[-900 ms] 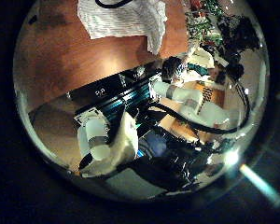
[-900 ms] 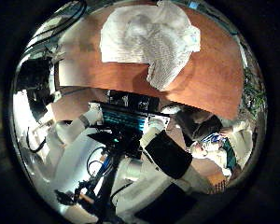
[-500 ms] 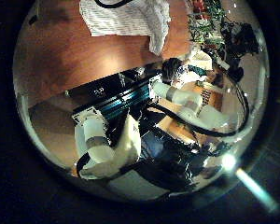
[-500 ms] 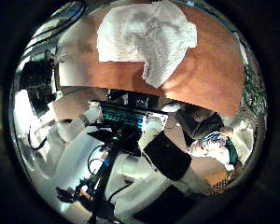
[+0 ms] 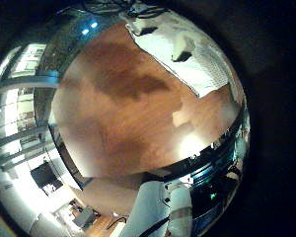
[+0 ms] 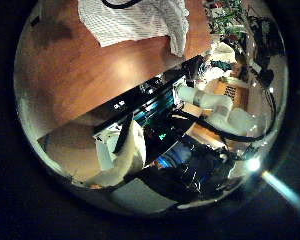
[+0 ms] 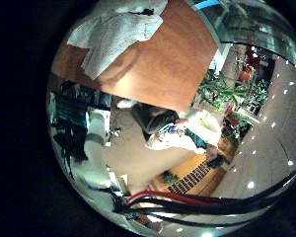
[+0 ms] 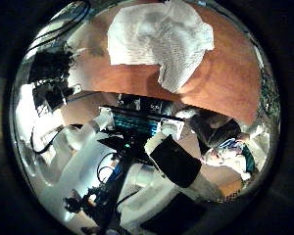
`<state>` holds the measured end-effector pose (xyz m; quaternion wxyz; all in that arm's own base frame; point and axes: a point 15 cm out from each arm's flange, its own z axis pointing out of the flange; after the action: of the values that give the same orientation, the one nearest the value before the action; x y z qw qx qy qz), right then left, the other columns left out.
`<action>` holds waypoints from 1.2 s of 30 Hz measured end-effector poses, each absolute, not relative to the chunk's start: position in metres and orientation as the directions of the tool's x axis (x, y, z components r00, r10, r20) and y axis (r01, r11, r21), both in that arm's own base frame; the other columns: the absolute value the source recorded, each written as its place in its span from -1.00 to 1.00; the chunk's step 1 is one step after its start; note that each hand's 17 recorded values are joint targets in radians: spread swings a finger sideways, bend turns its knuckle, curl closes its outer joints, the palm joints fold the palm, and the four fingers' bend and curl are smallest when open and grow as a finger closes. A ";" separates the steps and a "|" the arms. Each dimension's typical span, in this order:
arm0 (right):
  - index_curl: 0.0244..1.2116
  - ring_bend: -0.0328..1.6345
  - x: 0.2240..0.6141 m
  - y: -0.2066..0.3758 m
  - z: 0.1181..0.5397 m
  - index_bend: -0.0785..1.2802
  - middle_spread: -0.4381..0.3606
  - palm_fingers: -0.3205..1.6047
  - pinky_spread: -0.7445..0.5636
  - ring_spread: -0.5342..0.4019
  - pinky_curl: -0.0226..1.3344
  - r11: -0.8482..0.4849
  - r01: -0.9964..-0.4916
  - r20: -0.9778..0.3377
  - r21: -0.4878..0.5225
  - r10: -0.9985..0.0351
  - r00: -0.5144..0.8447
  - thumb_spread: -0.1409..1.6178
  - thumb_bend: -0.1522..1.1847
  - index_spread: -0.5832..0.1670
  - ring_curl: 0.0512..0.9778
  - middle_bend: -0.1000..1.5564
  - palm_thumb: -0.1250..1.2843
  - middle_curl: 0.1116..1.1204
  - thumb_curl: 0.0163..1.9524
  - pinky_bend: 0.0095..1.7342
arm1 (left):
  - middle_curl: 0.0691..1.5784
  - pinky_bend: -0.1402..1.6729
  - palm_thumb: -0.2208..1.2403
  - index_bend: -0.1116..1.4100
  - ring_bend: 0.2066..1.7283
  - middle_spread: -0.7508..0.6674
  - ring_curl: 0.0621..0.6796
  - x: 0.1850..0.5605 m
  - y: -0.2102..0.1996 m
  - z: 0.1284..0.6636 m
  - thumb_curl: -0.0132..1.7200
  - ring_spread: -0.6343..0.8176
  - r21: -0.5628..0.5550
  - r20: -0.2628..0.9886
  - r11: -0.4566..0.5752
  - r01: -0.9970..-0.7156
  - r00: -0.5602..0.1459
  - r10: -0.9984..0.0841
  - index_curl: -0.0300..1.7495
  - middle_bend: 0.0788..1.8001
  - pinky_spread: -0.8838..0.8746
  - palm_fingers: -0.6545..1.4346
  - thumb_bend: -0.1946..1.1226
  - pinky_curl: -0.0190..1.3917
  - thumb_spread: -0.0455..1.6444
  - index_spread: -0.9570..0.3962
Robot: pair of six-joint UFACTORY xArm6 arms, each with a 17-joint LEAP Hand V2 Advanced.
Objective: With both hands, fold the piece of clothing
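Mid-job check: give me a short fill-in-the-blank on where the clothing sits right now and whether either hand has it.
1. The white piece of clothing lies on the wooden ____.
2. The clothing is not folded flat yet; it lies ____ on the table.
3. In every palm view the clothing is well away from the camera, so neither hand is ____ it.

Missing words: table; crumpled; holding

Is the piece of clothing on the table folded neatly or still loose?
Loose: the garment lies rumpled on the wooden table, with one flap trailing out unevenly.
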<state>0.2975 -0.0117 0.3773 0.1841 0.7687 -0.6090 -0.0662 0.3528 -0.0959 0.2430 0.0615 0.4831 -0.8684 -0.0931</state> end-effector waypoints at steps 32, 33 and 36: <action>-0.55 -0.32 0.268 -0.024 0.363 -0.65 0.05 -0.44 0.66 0.34 -0.67 -0.108 -0.907 0.136 0.407 -0.975 0.176 0.74 -0.79 -0.32 -0.61 -0.59 -0.14 -0.49 -0.73 -0.39 | -0.65 -0.52 -0.32 -0.51 -0.52 0.36 -0.59 0.390 -0.161 0.129 -0.63 0.46 0.273 -0.019 0.569 -0.776 -0.595 -0.803 -0.54 -0.85 0.52 -0.21 -0.74 -0.56 0.20 0.48; -0.55 -0.32 0.268 -0.024 0.363 -0.64 0.04 -0.43 0.66 0.34 -0.67 -0.108 -0.907 0.136 0.406 -0.975 0.176 0.74 -0.79 -0.32 -0.61 -0.59 -0.14 -0.49 -0.73 -0.39 | -0.64 -0.53 -0.31 -0.51 -0.53 0.34 -0.59 0.389 -0.160 0.128 -0.63 0.45 0.284 -0.028 0.563 -0.776 -0.594 -0.804 -0.53 -0.84 0.52 -0.20 -0.74 -0.57 0.20 0.48; -0.55 -0.31 0.267 -0.025 0.365 -0.64 0.04 -0.43 0.66 0.32 -0.67 -0.108 -0.908 0.137 0.404 -0.975 0.176 0.74 -0.79 -0.33 -0.61 -0.59 -0.14 -0.49 -0.73 -0.40 | -0.64 -0.55 -0.29 -0.51 -0.55 0.31 -0.59 0.388 -0.160 0.124 -0.63 0.43 0.311 -0.053 0.558 -0.769 -0.600 -0.798 -0.51 -0.88 0.51 -0.20 -0.74 -0.57 0.20 0.47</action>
<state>0.2670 -0.0247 0.3646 0.2026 0.7396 -0.6365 -0.0820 0.3880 -0.1604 0.1245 0.0472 0.4445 -0.8814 -0.1527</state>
